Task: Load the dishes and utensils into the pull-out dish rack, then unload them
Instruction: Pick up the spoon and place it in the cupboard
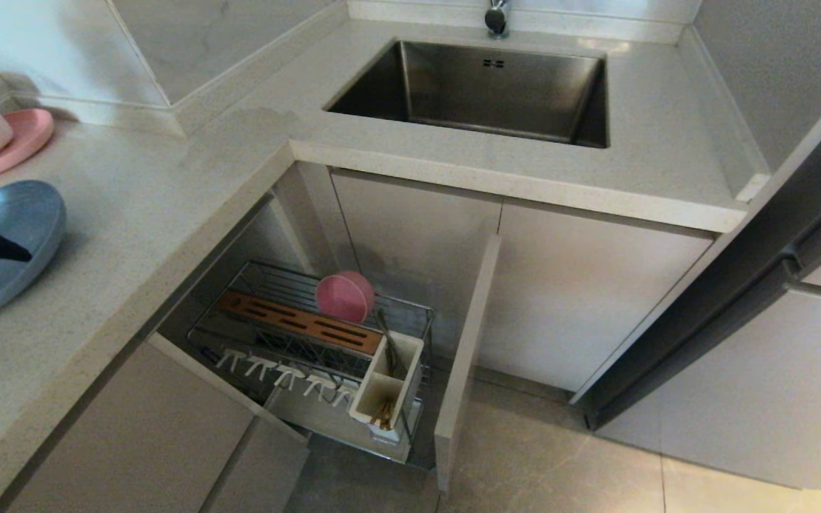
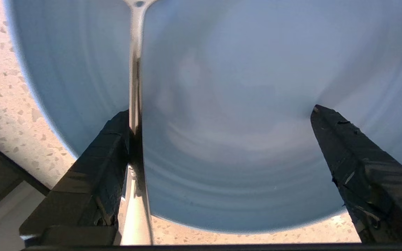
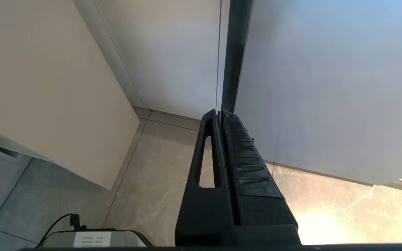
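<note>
The left gripper [image 2: 218, 139] hovers over the blue plate [image 2: 243, 104] at far left, jaws spread wide, gripping nothing. A silver utensil [image 2: 135, 69] lies against one finger, likely just set down.

The blue plate [image 2: 243, 115] looks matte and smooth; the spoon [image 2: 135, 69] lying on it is polished, mirror-bright metal. The countertop [image 1: 168, 214] is speckled stone — pale, dull. The dish rack [image 1: 325, 335] is shiny chrome wire with a brown wooden strip [image 1: 300, 322].

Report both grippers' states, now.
Left gripper: open over the blue plate, spoon against one finger.
Right gripper: shut, empty.
</note>
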